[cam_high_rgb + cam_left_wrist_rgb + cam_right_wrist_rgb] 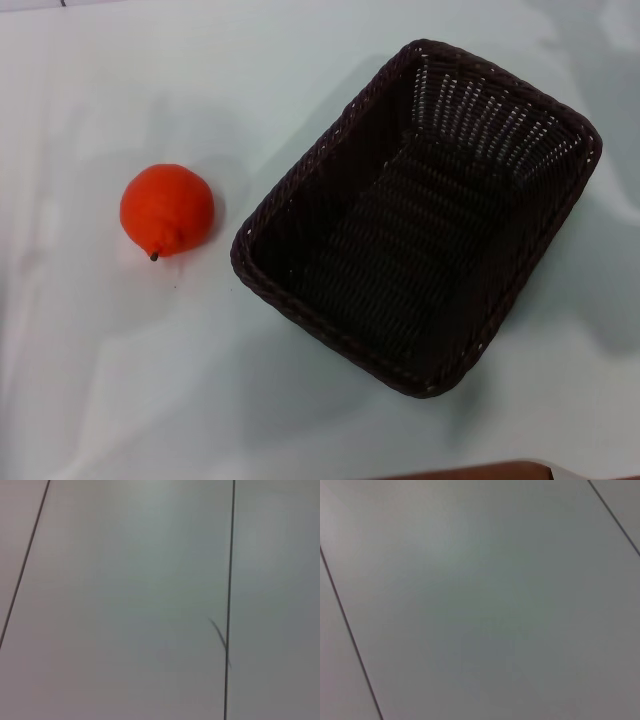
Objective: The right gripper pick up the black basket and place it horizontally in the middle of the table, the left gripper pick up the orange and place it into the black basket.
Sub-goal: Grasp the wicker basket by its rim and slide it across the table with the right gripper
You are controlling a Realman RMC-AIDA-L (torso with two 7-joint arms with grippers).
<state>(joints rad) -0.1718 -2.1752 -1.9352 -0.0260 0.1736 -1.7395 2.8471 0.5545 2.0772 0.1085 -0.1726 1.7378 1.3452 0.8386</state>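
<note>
The black basket [420, 215] sits on the white table [120, 380], right of the middle, turned at a slant with one corner toward the far side. It is empty inside. The orange [166, 210] lies on the table to the basket's left, apart from it, with its dark stem nub pointing toward the near side. Neither gripper shows in the head view. Both wrist views show only a plain grey surface with thin dark lines, with no fingers in them.
A brown strip [480, 470] shows at the table's near edge. Soft shadows fall on the tabletop at the far left and far right.
</note>
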